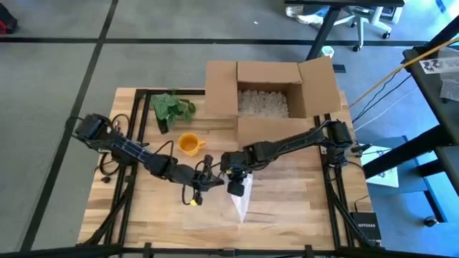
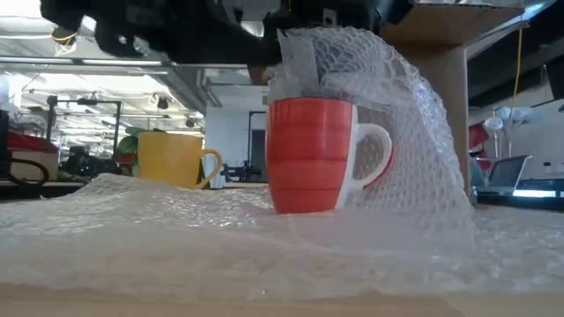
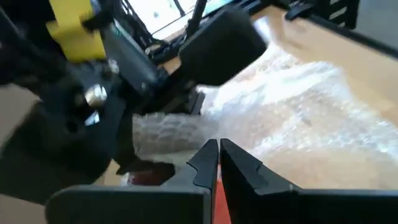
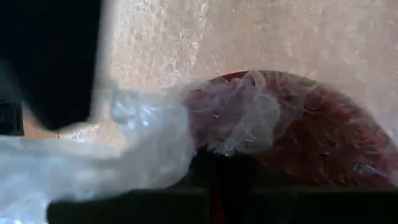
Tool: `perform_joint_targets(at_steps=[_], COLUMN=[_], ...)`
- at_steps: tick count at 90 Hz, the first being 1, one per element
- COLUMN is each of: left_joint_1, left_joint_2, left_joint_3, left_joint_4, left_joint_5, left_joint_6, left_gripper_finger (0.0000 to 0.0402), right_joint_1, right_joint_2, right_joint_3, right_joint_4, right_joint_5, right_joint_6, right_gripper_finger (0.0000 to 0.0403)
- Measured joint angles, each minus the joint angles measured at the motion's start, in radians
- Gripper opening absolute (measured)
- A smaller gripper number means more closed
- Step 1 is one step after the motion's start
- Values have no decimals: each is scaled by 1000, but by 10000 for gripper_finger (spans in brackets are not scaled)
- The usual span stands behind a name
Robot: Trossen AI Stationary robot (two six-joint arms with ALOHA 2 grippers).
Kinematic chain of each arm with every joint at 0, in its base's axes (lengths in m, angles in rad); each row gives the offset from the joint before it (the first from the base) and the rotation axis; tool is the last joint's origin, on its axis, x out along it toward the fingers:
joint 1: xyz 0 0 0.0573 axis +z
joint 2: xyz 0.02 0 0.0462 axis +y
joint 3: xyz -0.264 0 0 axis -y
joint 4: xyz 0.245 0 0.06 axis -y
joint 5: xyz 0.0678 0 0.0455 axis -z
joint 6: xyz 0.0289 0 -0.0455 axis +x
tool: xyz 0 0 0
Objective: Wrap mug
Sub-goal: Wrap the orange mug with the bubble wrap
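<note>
From above, the right gripper (image 1: 236, 188) is seen over the bubble wrap (image 1: 247, 204), the left gripper (image 1: 213, 180) beside it. Low down, the red mug (image 2: 310, 155) stands half draped. At the left wrist, fingers (image 3: 202, 163) are pressed together, empty; the right's cannot be told.

Bright, even overhead light; both wrist views blurred.

A red mug (image 2: 308, 154) with a white handle stands upright, bubble wrap (image 2: 401, 114) draped over its top.
</note>
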Motion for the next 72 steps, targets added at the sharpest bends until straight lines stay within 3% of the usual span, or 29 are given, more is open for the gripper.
perform_joint_targets(at_steps=[30, 72], left_joint_1=[83, 85], left_joint_2=[53, 60], left_joint_3=[0, 1], left_joint_4=[19, 20], left_joint_5=[86, 85], left_joint_6=[-32, -38], left_gripper_finger=[0, 0], right_joint_1=[2, 5], right_joint_2=[5, 9], right_joint_3=[36, 234], right_joint_4=[-17, -312], right_joint_5=[-2, 55], right_joint_6=[0, -34], right_gripper_finger=[0, 0])
